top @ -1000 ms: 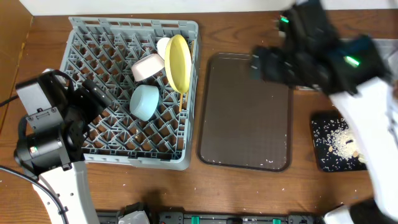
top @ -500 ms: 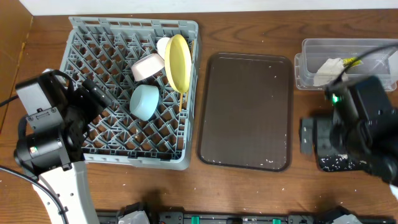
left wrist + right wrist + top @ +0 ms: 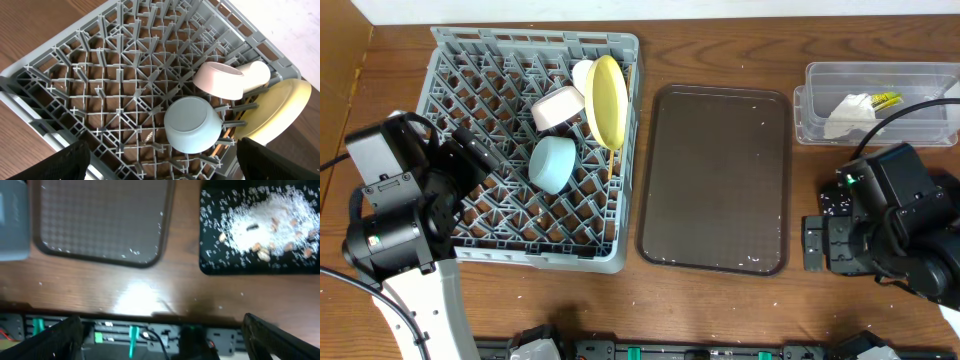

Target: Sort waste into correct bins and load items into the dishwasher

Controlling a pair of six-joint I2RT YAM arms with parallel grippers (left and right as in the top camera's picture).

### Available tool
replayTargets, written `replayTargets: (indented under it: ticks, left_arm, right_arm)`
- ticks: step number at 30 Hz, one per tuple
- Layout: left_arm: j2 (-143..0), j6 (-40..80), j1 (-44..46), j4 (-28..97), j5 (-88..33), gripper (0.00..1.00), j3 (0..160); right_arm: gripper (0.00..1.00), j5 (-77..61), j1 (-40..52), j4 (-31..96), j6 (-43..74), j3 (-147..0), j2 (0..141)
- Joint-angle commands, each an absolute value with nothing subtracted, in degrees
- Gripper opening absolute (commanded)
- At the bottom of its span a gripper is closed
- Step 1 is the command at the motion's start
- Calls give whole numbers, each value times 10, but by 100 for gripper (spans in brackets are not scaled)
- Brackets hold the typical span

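Observation:
The grey dishwasher rack (image 3: 470,235) holds the yellow plate (image 3: 605,100) on edge, a pinkish-white bowl (image 3: 558,108), a light-blue bowl (image 3: 552,163), a cream cup (image 3: 582,72) and chopsticks (image 3: 612,158). My left gripper (image 3: 470,150) hangs open over the rack's left part, and its wrist view shows the blue bowl (image 3: 192,125) just ahead. The clear tub (image 3: 880,70) contains the napkin (image 3: 848,113) and wrapper (image 3: 883,98). My right gripper (image 3: 817,243) is open and empty near the table's front edge. Its arm covers most of the black bin (image 3: 210,255), which holds crumbs (image 3: 270,215).
The dark brown tray (image 3: 715,180) lies between the rack and the bins, with a few specks on it. In the right wrist view the table's front edge and dark hardware (image 3: 150,335) below it show between the fingers.
My right arm swung from above the tray's far right corner down to the front right, over the black bin, uncovering the clear tub. The left arm has not moved.

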State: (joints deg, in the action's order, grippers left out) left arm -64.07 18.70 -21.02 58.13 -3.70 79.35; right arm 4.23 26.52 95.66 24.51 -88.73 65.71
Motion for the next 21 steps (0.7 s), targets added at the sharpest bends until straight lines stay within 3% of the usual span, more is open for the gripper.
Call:
replayTargets:
  ticks: [1, 8, 21]
  left_arm:
    - [-641, 192, -213, 582, -36, 95, 796]
    - [-641, 192, -213, 582, -36, 95, 796]
    - [-641, 192, -213, 582, -36, 95, 796]
  right_arm:
    - [99, 33, 263, 916, 201, -875, 656]
    - [99, -64, 229, 672, -10, -724, 575]
    - [99, -99, 83, 297, -18, -278, 239]
